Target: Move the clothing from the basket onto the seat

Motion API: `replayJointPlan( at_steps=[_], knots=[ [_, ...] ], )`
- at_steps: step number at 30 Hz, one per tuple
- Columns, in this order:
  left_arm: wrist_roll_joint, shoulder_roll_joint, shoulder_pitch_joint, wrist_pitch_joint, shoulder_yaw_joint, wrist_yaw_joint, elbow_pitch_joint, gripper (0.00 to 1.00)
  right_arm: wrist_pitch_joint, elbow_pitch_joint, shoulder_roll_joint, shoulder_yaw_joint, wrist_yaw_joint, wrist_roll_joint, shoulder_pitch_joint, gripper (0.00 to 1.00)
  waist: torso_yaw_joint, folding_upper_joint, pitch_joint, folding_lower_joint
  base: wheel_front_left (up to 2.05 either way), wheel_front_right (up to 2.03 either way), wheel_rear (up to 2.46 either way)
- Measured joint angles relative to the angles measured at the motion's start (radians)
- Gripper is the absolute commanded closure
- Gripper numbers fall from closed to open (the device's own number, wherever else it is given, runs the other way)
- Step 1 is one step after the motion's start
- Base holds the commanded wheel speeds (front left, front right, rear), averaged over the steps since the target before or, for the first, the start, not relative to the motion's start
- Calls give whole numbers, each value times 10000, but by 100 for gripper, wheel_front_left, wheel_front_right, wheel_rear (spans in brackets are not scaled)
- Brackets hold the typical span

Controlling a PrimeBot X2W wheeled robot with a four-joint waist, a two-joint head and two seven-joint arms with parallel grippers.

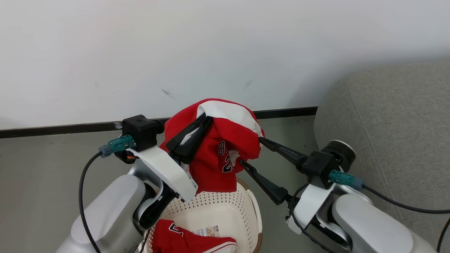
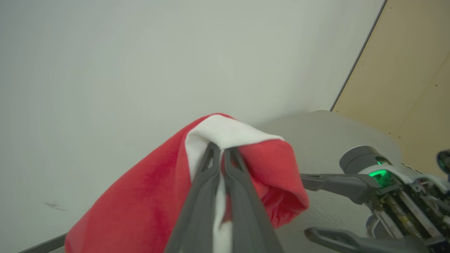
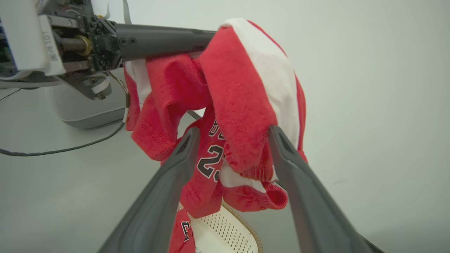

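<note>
A red garment with white trim and black-and-white numbers (image 1: 218, 154) hangs above the cream basket (image 1: 225, 207). My left gripper (image 1: 206, 120) is shut on its white-striped top fold, and in the left wrist view the two fingers (image 2: 219, 149) pinch the cloth (image 2: 147, 189). My right gripper (image 1: 252, 151) stands open just right of the garment. In the right wrist view its spread fingers (image 3: 233, 130) straddle a hanging fold (image 3: 239, 88) without closing. A second red garment (image 1: 186, 239) lies in the basket beside a paper label. The grey seat (image 1: 386, 133) is at the right.
A white wall with a dark baseboard (image 1: 70, 128) runs behind the basket. Grey floor (image 1: 42, 175) lies to the left. The sofa's rounded arm (image 2: 327, 133) sits right next to my right arm, and a black cable (image 1: 404, 207) trails across it.
</note>
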Motion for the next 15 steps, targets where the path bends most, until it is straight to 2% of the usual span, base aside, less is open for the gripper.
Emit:
replayJointPlan(
  at_steps=[15],
  knots=[
    [4, -232, 0, 305, -397, 82, -259, 100, -2, 1108, -232, 418, 2, -523, -1052, 0, 433, 0, 160, 0, 0, 0, 0]
  ],
)
